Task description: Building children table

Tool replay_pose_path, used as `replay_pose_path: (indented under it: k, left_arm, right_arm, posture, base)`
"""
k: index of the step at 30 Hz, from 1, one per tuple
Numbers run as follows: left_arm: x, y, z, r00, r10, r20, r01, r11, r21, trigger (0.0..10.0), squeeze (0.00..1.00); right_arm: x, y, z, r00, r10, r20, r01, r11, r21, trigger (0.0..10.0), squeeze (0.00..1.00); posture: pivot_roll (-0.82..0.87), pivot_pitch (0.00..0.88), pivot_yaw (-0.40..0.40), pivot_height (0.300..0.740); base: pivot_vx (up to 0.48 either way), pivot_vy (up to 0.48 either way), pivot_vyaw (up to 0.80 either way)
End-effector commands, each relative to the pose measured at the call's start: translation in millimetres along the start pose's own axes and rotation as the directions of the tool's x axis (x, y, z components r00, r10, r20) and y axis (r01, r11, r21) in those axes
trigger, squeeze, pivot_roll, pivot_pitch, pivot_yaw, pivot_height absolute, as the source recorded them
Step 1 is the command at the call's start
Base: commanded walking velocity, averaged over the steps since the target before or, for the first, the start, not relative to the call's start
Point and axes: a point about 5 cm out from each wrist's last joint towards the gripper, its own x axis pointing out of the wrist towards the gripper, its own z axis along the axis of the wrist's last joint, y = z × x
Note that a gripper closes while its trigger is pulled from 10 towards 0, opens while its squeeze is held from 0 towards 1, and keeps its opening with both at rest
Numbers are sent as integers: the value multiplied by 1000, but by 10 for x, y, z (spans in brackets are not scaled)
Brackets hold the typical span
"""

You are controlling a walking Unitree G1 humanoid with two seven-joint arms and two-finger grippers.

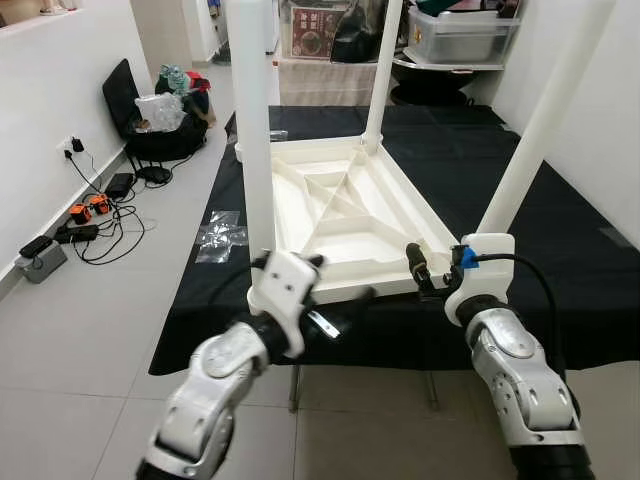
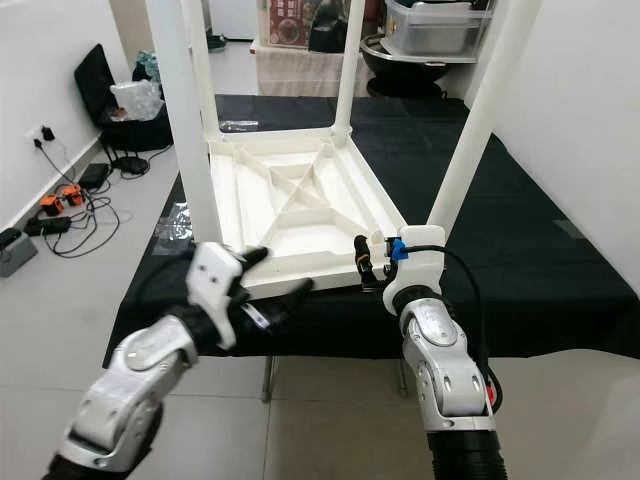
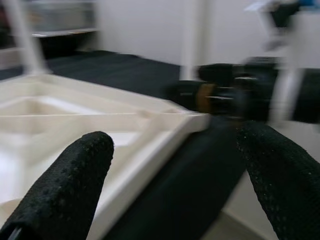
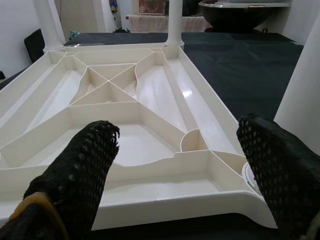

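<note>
Grey floor tiles are running along a white wall on the left, where a tangle of cables [image 1: 92, 222] and a black chair [image 1: 135, 110] piled with bags are sitting, and a clear plastic bag [image 1: 220, 235] is lying on the left edge of a black cloth [image 1: 560, 240] that is covering a low platform. On that cloth the white table [image 1: 340, 215] is lying upside down, its ribbed underside facing up and its legs [image 1: 250, 130] standing upright at the corners. At the near left corner the left gripper [image 1: 335, 285] is hovering over the table's front rim beside the near left leg, its jaws standing wide apart with nothing between them. At the near right corner the right gripper [image 1: 420, 268] is reaching toward the front rim close to the near right leg, its fingers [image 4: 80, 175] also spread wide and holding nothing. Farther right, a white wall is bordering the cloth.
</note>
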Motion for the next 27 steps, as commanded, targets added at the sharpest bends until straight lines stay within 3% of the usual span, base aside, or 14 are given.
replay_pose_path:
  k: [1,4,6,9,13,15,17,19,22,24,27]
  left_arm:
    - [60,-41,-11,999,-50,2,50,999,-16,10000,0]
    - [153,18,-27,1000,-13,-9,13,1000,28,10000,0]
    - [185,238,32,996,87,15,-88,994,65,10000,0]
    - [186,352,71,991,132,31,-134,988,81,10000,0]
    - [-73,807,214,951,304,56,-309,936,165,10000,0]
    - [-118,856,226,946,320,57,-325,931,169,10000,0]
    - [-281,1003,254,926,375,55,-377,900,216,10000,0]
    - [-281,1003,254,926,375,55,-377,900,216,10000,0]
    - [-503,1203,300,891,451,59,-450,855,260,10000,0]
    - [-503,1203,300,891,451,59,-450,855,260,10000,0]
    - [-635,1340,349,861,503,72,-500,814,294,10000,0]
  right_arm:
    - [0,24,59,1000,9,15,-9,1000,-1,10000,0]
    - [-4,28,63,1000,8,18,-8,1000,11,10000,0]
    - [-19,-2,51,1000,0,10,0,1000,-2,10000,0]
    - [-29,-20,43,1000,-7,4,7,1000,-12,10000,0]
    - [-32,-109,60,999,-40,6,40,999,-4,10000,0]
    - [-31,-117,62,999,-43,5,43,999,-1,10000,0]
    - [-21,-117,77,999,-42,10,42,999,-1,10000,0]
    - [-21,-117,77,999,-42,10,42,999,-1,10000,0]
    - [-12,-104,106,999,-38,19,38,999,5,10000,0]
    - [-12,-104,106,999,-38,19,38,999,5,10000,0]
    - [-4,-86,144,999,-33,30,33,999,6,10000,0]
  posture:
    - [2,0,-37,740]
    - [-1,0,-37,740]
    - [-8,0,-33,740]
    - [-8,0,-33,740]
    - [-3,0,-36,740]
    - [-3,0,-36,740]
    - [-2,0,-38,740]
    - [-2,0,-38,740]
    - [2,0,-42,740]
    - [2,0,-42,740]
    - [1,0,-46,740]
  base:
    - [0,0,0]
    - [0,0,0]
    - [0,0,0]
    - [0,0,0]
    - [0,0,0]
    - [0,0,0]
    - [0,0,0]
    - [0,0,0]
    - [0,0,0]
    - [0,0,0]
    - [0,0,0]
